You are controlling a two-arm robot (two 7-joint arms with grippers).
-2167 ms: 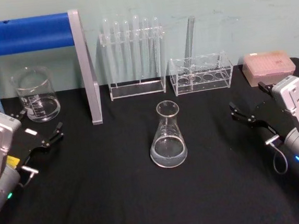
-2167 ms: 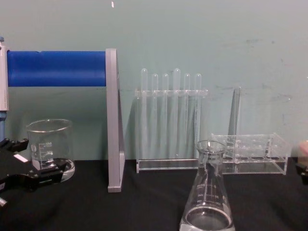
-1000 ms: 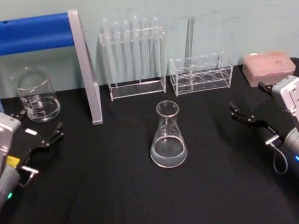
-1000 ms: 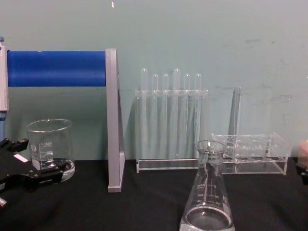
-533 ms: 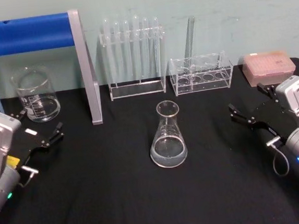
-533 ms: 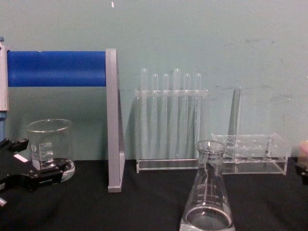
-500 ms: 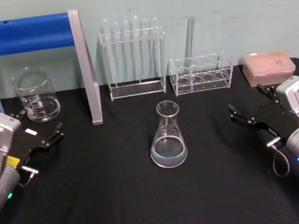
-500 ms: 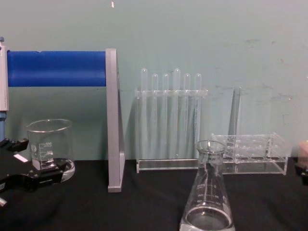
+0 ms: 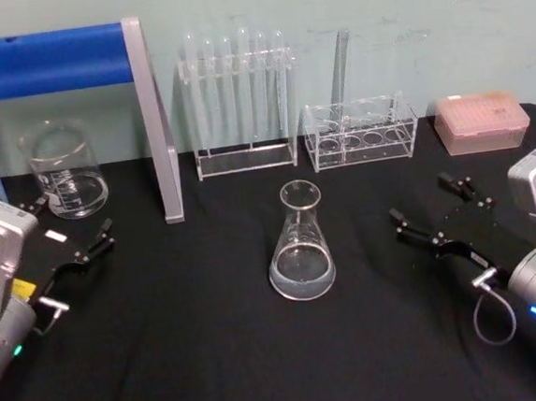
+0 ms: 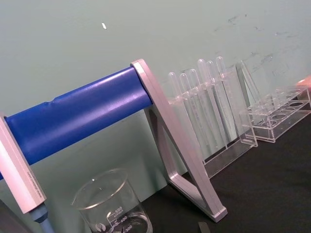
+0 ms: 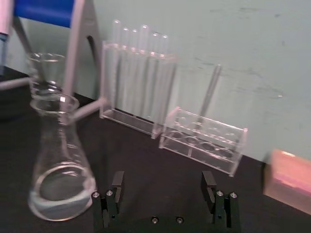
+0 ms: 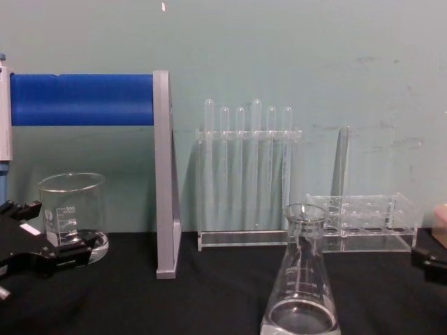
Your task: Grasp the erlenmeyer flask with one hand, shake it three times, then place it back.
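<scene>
Probably calls for a gentle neck hold on the slick, fragile erlenmeyer flask (image 9: 301, 252); right end effector (image 9: 421, 198) spread nearby, left end effector (image 9: 72, 218) parked far left, spread.

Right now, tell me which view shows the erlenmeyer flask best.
The head view: the whole erlenmeyer flask stands clear on the table. The chest view crops its base; the right wrist view shows it whole, beside the open right gripper.

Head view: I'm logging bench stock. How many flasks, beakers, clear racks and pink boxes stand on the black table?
Clear glass conical erlenmeyer flask: 1
Clear straight-walled glass beaker: 1
Clear plastic test-tube racks: 2, the tall rack and the low rack
Pink rectangular box: 1
Total: 5
</scene>
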